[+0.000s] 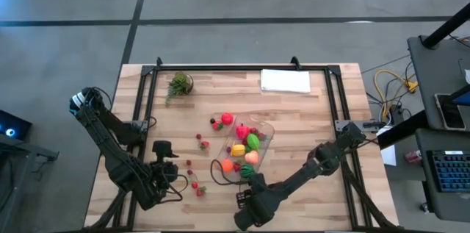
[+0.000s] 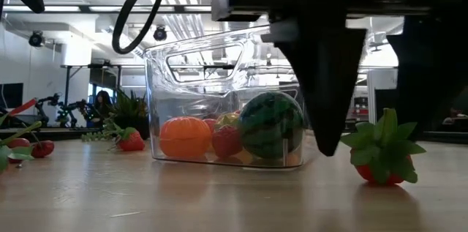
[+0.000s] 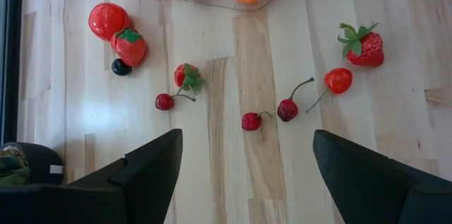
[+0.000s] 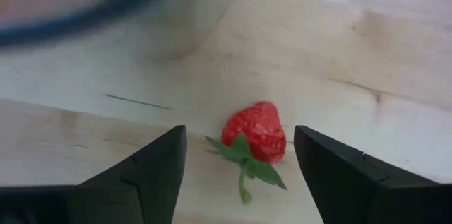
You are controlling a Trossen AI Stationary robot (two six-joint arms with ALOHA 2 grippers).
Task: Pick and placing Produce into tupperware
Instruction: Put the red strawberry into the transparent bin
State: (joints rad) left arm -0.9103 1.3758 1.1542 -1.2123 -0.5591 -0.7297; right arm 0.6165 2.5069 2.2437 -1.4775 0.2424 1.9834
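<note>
Nearest the lens in the right wrist view: a toy strawberry (image 4: 256,133), red, pitted surface, green leafy cap and short stem, lying on the wooden table (image 4: 367,47). It sits between the two dark fingers (image 4: 152,167) of the right gripper (image 4: 240,162); the fingers stand apart on either side with bare wood showing between each and the berry, no contact visible. In the low view the same berry (image 2: 380,155) lies just beside the tupperware, leaves up.

Tupperware (image 2: 157,107): clear rectangular tub, rounded corners, standing upright near table centre (image 1: 269,134). Contents seen from the low view: an orange fruit (image 2: 186,137), a small red piece (image 2: 227,141), a dark green striped watermelon-like ball (image 2: 270,124), a yellowish piece behind, not identifiable. The high view adds red, yellow and green pieces inside.

Loose produce outside the tub: a red tomato-like ball (image 3: 107,20) touching a second strawberry (image 3: 131,46), a small dark berry (image 3: 121,67) just beside them, several cherries (image 3: 287,109) with stems, another strawberry (image 3: 364,43) well apart.

Left gripper (image 3: 244,171): fingers spread wide, nothing between them, above bare wood near the cherries; in the high view it sits at the table's front left (image 1: 170,181).

Far edge: potted plant (image 1: 178,84) and white sheet (image 1: 285,80).
</note>
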